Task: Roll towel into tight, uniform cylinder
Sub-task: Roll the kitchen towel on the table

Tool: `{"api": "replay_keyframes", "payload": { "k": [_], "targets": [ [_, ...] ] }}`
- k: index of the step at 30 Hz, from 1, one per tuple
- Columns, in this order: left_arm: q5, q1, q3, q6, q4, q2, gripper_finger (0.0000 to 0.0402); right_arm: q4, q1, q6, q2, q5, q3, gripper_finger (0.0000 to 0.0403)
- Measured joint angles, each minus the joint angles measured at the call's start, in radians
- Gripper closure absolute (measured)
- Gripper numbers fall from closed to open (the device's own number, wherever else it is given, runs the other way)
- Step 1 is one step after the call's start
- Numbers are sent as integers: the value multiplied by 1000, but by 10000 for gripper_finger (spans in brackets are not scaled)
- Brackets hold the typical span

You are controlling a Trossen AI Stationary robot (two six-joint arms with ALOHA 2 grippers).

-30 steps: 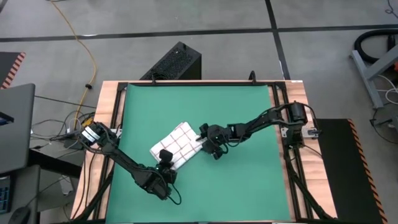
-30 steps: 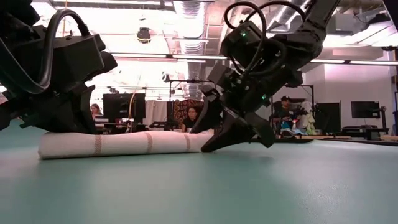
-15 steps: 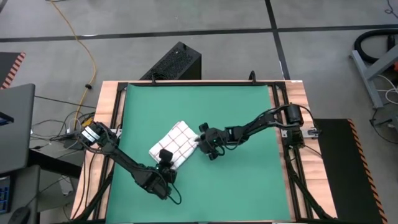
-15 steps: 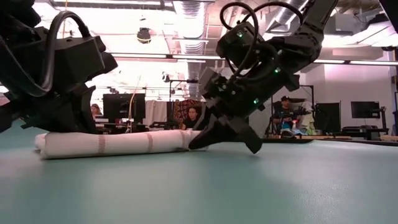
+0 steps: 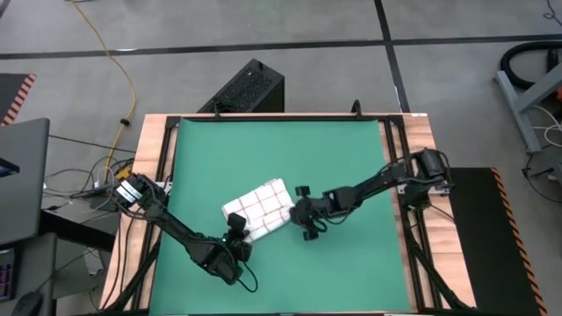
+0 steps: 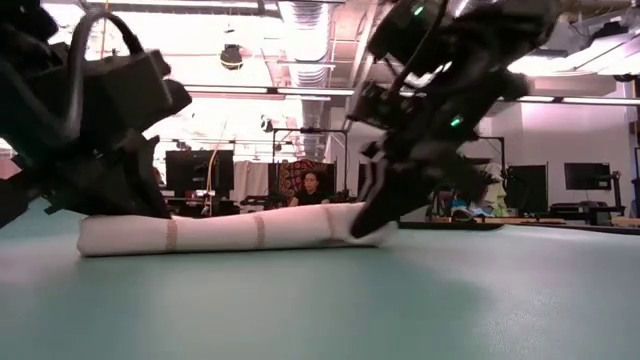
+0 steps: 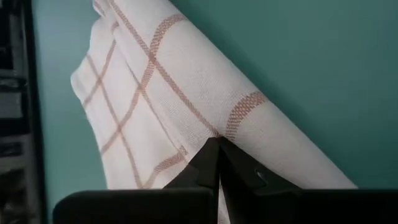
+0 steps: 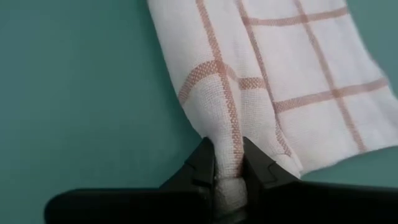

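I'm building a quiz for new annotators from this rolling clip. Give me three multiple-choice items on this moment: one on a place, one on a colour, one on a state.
1. Where does the towel lie?
A. On the green mat, between the two grippers
B. On the black box beyond the table
C. Hanging off the table's edge

2. What colour are the towel's grid lines in the wrist views?
A. Blue
B. Reddish-brown
C. Green

3. What is the right gripper doing?
A. Open, high above the mat
B. Pinching a fold at the towel's end
C. Parked off the table

Answers:
1 A: the high view shows it on the mat with the left gripper at one end and the right at the other.
2 B: the right wrist view shows reddish-brown checks.
3 B: cloth is bunched between its fingers.
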Motion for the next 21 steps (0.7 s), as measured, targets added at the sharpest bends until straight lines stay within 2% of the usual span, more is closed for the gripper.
{"api": "replay_keyframes", "payload": {
  "k": [5,10,14,18,21],
  "targets": [
    [95,-2,2,108,195,-3,401,-78,106,271,-44,-28,-1,354],
    [221,-2,3,179,323,-3,401,-121,182,511,-70,-124,31,354],
    [242,7,3,187,327,-4,401,-219,188,562,-105,-166,121,354],
    [307,27,4,188,329,-5,402,-364,131,603,-112,-266,227,354],
    [322,31,5,188,333,-6,402,-419,80,600,-95,-298,251,354]
  ]
}}
